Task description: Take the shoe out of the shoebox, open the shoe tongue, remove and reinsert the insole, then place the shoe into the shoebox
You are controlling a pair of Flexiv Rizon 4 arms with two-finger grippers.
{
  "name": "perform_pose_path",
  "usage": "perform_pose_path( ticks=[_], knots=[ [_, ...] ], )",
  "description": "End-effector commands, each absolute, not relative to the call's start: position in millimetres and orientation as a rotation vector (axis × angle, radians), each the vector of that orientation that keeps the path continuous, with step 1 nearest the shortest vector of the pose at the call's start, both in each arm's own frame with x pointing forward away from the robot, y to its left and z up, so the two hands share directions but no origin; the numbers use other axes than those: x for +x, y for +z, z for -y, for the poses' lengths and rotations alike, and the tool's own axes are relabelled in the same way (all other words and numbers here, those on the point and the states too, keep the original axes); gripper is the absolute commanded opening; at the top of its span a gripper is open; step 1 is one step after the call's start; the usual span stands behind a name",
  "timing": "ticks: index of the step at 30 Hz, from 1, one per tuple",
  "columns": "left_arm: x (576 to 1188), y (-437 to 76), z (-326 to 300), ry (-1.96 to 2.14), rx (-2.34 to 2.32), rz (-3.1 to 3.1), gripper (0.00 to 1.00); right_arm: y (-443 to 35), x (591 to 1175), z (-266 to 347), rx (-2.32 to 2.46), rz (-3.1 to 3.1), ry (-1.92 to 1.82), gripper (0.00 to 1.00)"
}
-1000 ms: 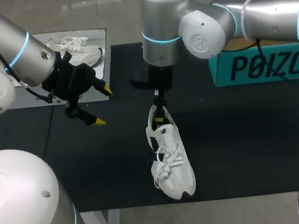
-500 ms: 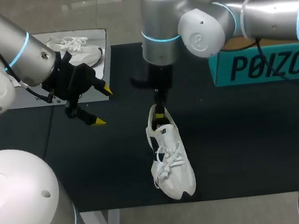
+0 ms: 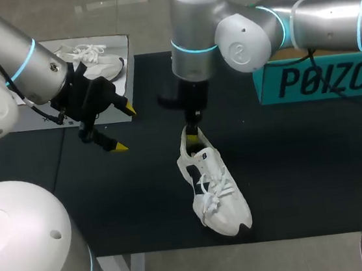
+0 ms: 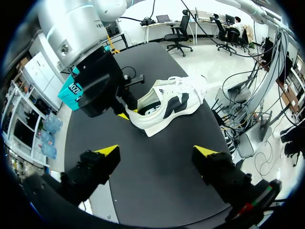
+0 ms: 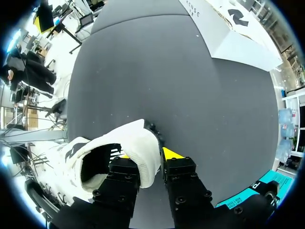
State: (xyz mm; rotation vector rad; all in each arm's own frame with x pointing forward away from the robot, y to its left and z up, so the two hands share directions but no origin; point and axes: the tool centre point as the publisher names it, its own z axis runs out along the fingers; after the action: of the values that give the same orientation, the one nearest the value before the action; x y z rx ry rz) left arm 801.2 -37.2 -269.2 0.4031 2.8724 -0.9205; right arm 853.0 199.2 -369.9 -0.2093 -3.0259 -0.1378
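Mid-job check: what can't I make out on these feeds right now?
- Insole: in the right wrist view, the opening of the shoe is in dark shadow; in the head view it is too small.
- Shoebox interior: in the head view, the right arm covers it and the edge cuts it off.
- Second shoe: in the head view, the left arm hides part.

The shoe [image 3: 215,190] is white with dark markings, the table [image 3: 302,161] black, the shoebox [image 3: 322,79] teal.

White shoe [image 3: 215,194] looks like soft cloth, matt; the table [image 3: 302,161] is matt black, faintly grainy; right arm [image 3: 248,33] shells gleam smooth, silvery, glossy.
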Motion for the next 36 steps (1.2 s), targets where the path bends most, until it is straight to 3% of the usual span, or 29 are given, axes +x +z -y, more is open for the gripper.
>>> perform_pose_path(
  ticks=[1,17,36],
  knots=[
    [801.9,-269.2,37.8,-0.917,0.404,-2.875,1.00,-364.6,842.8,-193.7,-0.225,3.039,-0.131,0.00],
    [801.9,-269.2,37.8,-0.917,0.404,-2.875,1.00,-261.3,825.5,-154.1,-0.552,3.131,0.169,0.00],
    [801.9,-269.2,37.8,-0.917,0.404,-2.875,1.00,-153.0,794.3,-37.7,-1.160,3.065,0.365,0.00]
  ],
)
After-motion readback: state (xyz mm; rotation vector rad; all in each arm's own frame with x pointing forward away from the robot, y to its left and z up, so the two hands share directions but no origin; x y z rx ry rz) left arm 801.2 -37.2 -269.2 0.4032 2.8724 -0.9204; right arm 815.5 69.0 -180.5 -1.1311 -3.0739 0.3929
